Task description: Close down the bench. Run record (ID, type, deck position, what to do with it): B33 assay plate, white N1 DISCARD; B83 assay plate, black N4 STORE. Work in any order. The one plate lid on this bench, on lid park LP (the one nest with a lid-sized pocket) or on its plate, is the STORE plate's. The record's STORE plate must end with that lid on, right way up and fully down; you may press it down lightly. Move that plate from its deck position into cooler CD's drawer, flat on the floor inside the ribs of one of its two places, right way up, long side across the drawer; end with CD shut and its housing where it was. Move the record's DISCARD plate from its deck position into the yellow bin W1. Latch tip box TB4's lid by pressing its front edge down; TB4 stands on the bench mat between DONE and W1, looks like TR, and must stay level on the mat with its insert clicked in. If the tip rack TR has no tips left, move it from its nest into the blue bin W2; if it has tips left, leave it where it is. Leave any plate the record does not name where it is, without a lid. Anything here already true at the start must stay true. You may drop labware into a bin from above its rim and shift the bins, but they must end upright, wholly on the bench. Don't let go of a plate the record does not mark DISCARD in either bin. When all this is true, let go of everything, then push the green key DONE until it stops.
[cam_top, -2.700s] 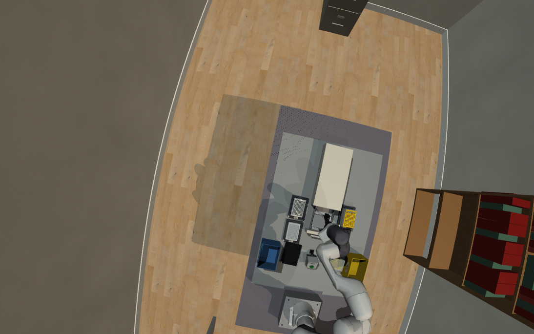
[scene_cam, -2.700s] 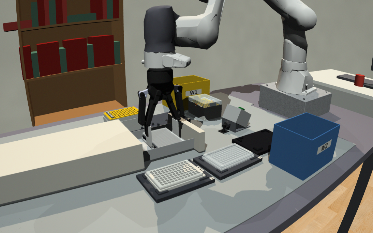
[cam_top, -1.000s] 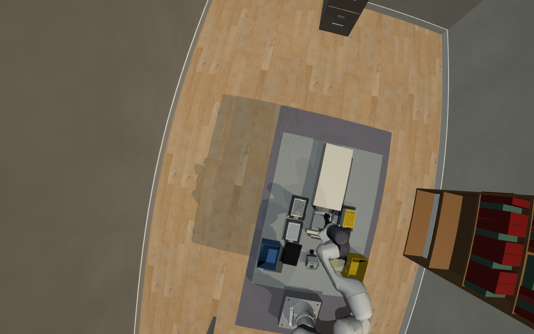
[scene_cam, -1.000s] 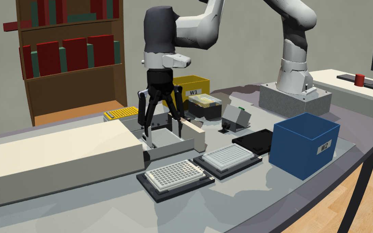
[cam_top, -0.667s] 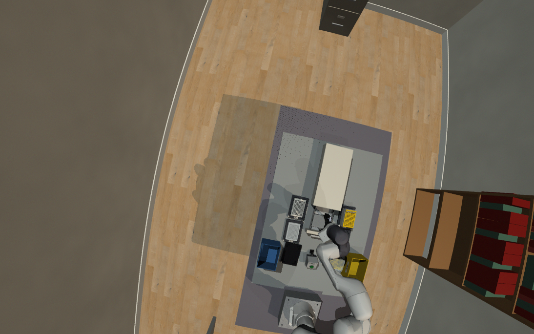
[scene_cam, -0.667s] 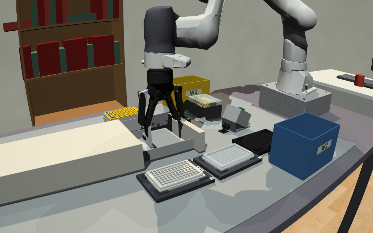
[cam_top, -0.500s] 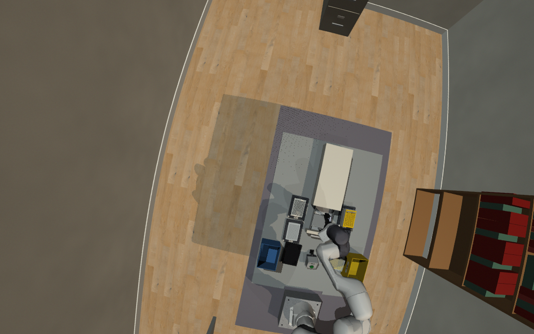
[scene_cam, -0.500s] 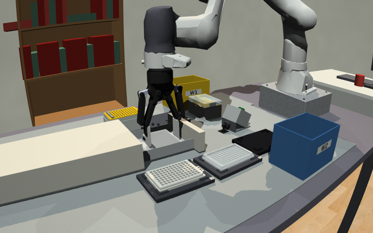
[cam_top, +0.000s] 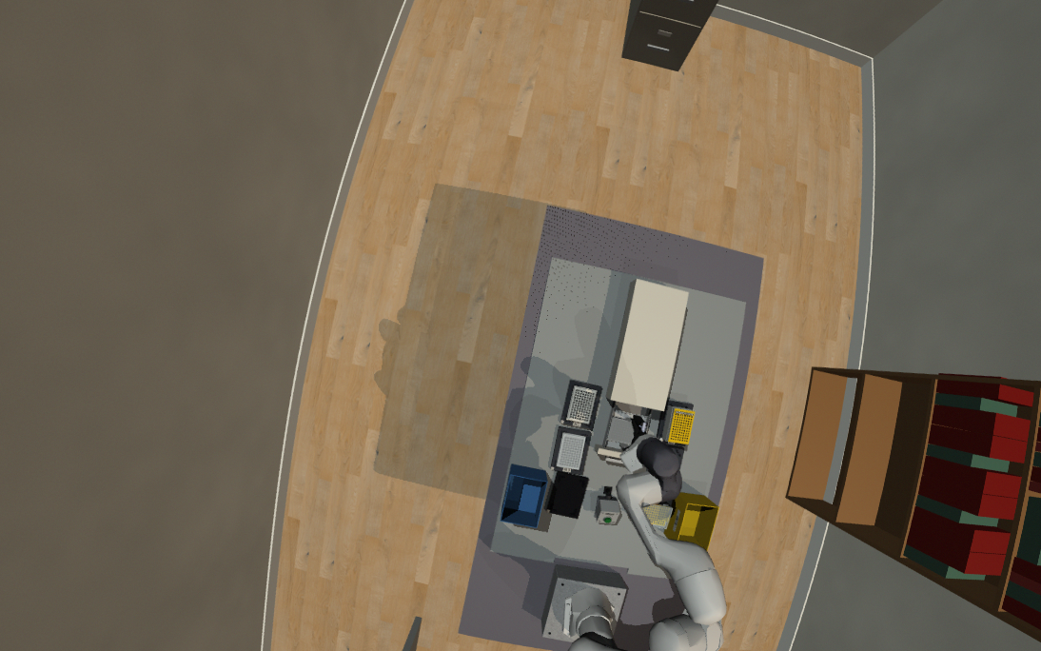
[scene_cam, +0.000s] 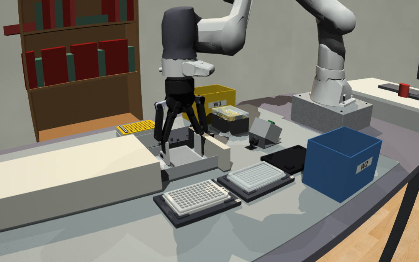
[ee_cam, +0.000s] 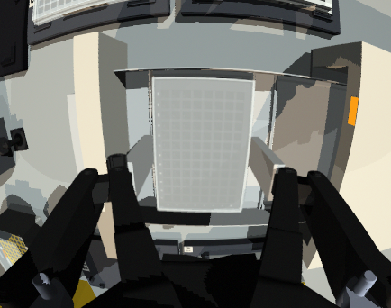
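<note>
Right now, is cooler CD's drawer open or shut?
Open. The drawer is pulled out of the beige housing, with the lidded plate lying in it.
</note>
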`<action>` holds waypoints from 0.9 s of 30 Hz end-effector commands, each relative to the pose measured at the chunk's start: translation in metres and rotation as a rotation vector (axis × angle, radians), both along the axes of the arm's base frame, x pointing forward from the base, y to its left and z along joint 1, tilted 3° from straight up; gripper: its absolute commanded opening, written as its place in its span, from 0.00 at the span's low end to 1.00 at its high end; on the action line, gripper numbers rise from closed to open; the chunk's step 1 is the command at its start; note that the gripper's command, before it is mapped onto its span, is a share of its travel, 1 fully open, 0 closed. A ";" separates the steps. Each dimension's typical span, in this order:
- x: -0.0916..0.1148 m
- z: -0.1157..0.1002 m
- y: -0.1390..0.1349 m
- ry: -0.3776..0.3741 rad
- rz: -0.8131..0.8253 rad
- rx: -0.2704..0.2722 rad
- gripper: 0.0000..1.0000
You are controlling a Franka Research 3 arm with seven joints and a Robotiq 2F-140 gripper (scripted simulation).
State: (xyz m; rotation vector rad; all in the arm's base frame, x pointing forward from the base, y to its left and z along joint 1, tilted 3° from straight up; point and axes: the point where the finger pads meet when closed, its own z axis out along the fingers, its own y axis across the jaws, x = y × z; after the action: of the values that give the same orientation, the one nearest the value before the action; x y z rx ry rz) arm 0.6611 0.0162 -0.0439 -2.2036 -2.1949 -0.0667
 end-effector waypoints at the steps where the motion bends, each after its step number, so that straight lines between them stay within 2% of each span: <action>1: 0.001 0.000 0.000 -0.004 -0.001 -0.001 0.61; 11: 0.001 0.000 0.000 -0.004 -0.001 -0.001 0.61; 27: 0.001 0.018 -0.001 -0.004 -0.001 -0.001 0.61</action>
State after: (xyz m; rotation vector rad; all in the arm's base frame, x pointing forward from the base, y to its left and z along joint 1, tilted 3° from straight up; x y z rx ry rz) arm 0.6646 0.0161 -0.0268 -2.2127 -2.1981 -0.0773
